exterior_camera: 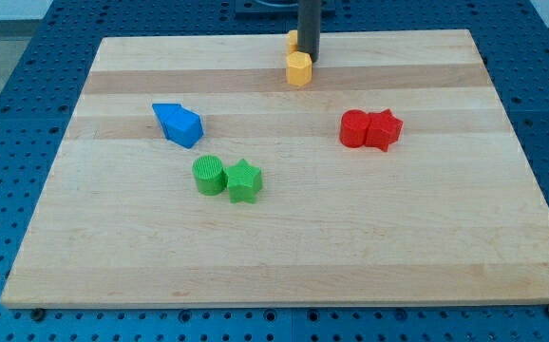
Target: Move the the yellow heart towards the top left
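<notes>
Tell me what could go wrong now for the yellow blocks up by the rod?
1. My tip sits between two yellow blocks. The one behind the rod, partly hidden, lies close to the board's top edge and could slide off.
2. The yellow block in front sits just before the rod, slightly to the left, so a leftward push might drag along the wrong one; I cannot tell which is the heart.

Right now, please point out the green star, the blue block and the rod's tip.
green star [244, 180]: camera view, its top face.
blue block [179, 123]: camera view, its top face.
my tip [310, 60]: camera view, the rod's lower end.
</notes>
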Available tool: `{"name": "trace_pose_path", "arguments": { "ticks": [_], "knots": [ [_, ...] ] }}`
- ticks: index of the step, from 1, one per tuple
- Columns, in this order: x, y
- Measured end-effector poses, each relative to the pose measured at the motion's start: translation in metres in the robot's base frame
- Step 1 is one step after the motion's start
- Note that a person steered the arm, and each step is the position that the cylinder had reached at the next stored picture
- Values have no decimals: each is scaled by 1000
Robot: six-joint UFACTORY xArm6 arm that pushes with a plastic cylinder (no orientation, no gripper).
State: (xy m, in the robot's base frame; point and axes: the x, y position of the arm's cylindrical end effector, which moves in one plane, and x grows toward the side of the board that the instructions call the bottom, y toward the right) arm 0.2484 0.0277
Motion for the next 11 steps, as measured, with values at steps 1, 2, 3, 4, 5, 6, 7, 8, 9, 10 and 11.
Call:
{"name": "trace_pose_path", "arguments": {
  "ticks": [1, 2, 3, 4, 5, 6, 7, 8, 9, 10, 11],
  "knots": [
    [-3, 11],
    [-17, 39],
    [-28, 37],
    [-28, -1],
    [-28, -36],
    [-28, -60],
    [-16, -67],
    [-9, -78],
    [-9, -102],
    [-12, -114],
    [-21, -114]
  ]
}}
